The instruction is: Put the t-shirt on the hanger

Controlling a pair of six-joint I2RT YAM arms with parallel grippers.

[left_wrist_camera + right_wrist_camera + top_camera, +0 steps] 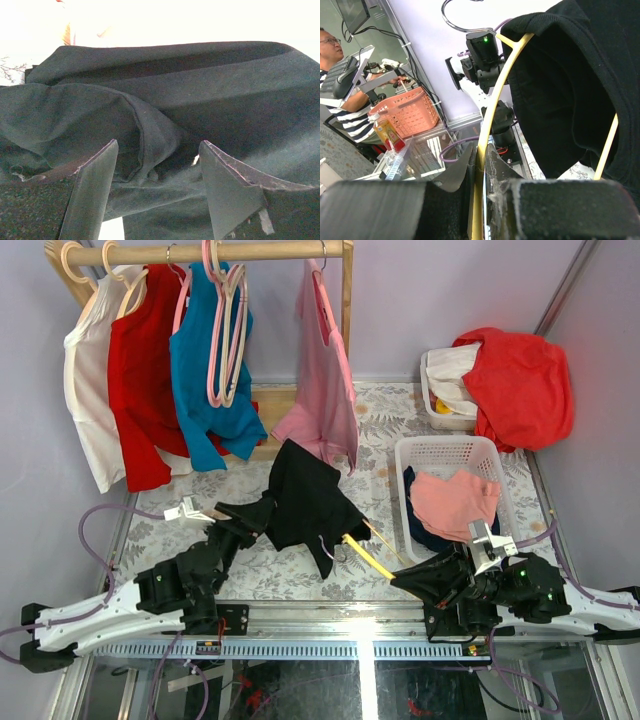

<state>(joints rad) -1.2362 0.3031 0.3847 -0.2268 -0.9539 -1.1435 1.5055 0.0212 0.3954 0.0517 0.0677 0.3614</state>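
**T-shirt partly over the hanger, dressing not finished**

The task is judged to be about midway. The t-shirt (305, 495) is found at the middle of the desk (290, 575), lifted and bunched, not lying flat. The hanger (368, 556) is seen at the shirt's near right edge, with only a short yellow stretch showing clear of the cloth. In the right wrist view one yellow arm of the hanger is seen rising out of the jaws and passing under the black cloth, so one shoulder appears to be covered. A second yellow bar shows below the hem at the right. Whether the far shoulder is inside the shirt cannot be told. What is left, as judged, is for the cloth to be drawn over the other shoulder and settled evenly.

The right gripper (481, 150) is clamped narrowly on the hanger's yellow arm. Its arm is laid low along the near edge and reaches left from the near right corner.

The left gripper (158, 145) is held with its jaws apart at a moderate width. A fold of the shirt lies in the gap and does not look pinched. Its arm is stretched from the near left corner towards the far right and meets the shirt's left side.
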